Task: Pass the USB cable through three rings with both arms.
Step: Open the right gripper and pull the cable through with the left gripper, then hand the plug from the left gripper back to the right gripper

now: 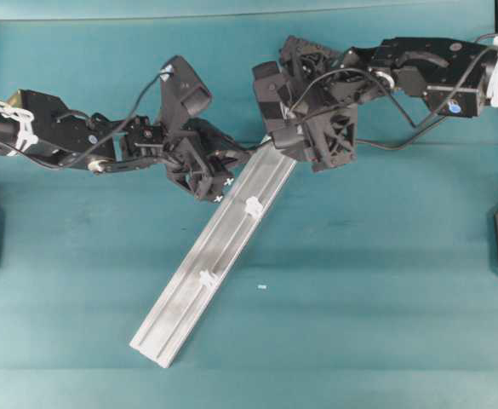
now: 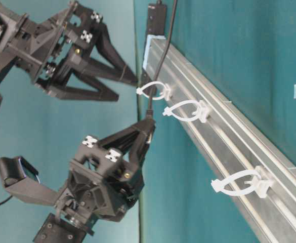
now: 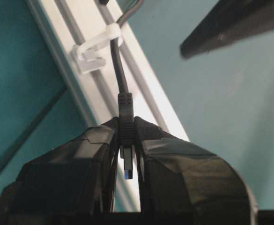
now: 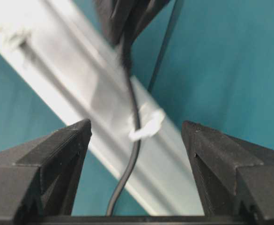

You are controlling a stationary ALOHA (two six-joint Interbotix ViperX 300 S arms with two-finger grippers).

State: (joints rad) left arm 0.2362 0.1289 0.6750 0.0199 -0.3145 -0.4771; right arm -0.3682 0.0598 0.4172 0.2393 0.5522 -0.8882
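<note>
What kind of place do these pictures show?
Probably a robotics lab test bench: a teal-covered table with two black robot arms, an aluminium rail carrying white plastic rings, and a USB cable for a threading exercise.

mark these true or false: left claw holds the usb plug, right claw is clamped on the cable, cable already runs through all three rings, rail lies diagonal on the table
1. The left claw holds the USB cable at its plug. True.
2. The right claw is clamped on the cable. False: its jaws stand wide open, the cable hanging free between them.
3. The cable runs through all three rings. False: it passes only the first ring; the second ring and third ring are empty.
4. The rail lies diagonally on the table. True.
</note>
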